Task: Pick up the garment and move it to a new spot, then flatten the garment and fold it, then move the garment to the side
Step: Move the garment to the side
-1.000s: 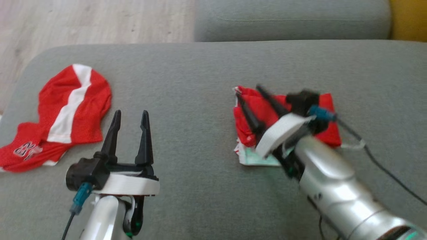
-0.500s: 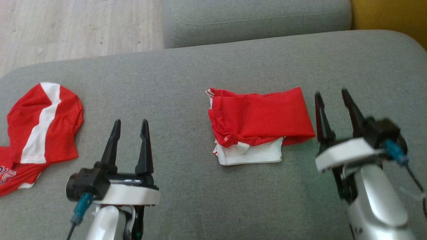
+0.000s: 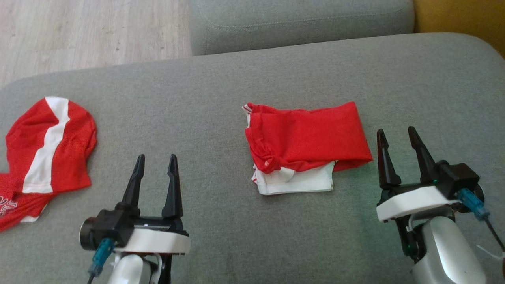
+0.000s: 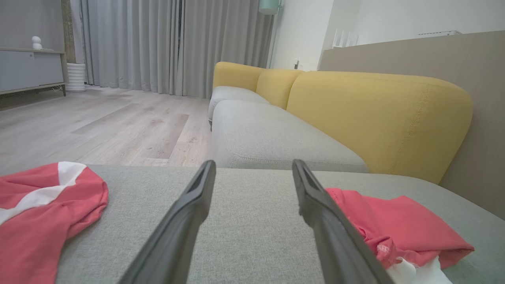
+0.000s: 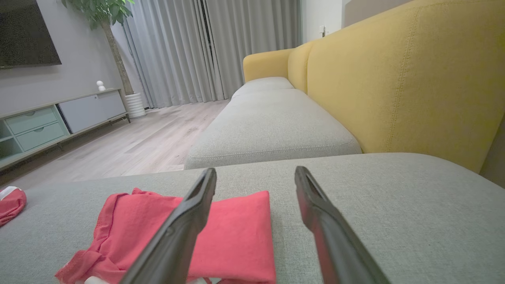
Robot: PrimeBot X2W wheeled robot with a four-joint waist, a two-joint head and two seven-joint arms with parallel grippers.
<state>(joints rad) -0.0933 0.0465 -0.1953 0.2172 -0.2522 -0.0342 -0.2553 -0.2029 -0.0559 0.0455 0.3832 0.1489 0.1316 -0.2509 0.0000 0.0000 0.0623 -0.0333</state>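
Observation:
The garment lies folded on the grey seat cushion, a red layer over a white one that sticks out at its near edge. My right gripper stands open just right of it, apart from the cloth, with nothing between its fingers. In the right wrist view the garment sits left of and partly behind my right gripper. My left gripper is open and empty over bare cushion, well left of the garment. In the left wrist view the garment shows to the right of my left gripper.
A second red garment with a white stripe lies spread at the cushion's left end. Beyond are another grey seat cushion, a yellow backrest at the right, and wooden floor past the far-left edge.
My right gripper has drawn off the folded garment and back to its right side, leaving it lying uncovered. The head camera has shifted. My left gripper stayed open and drew back a little.

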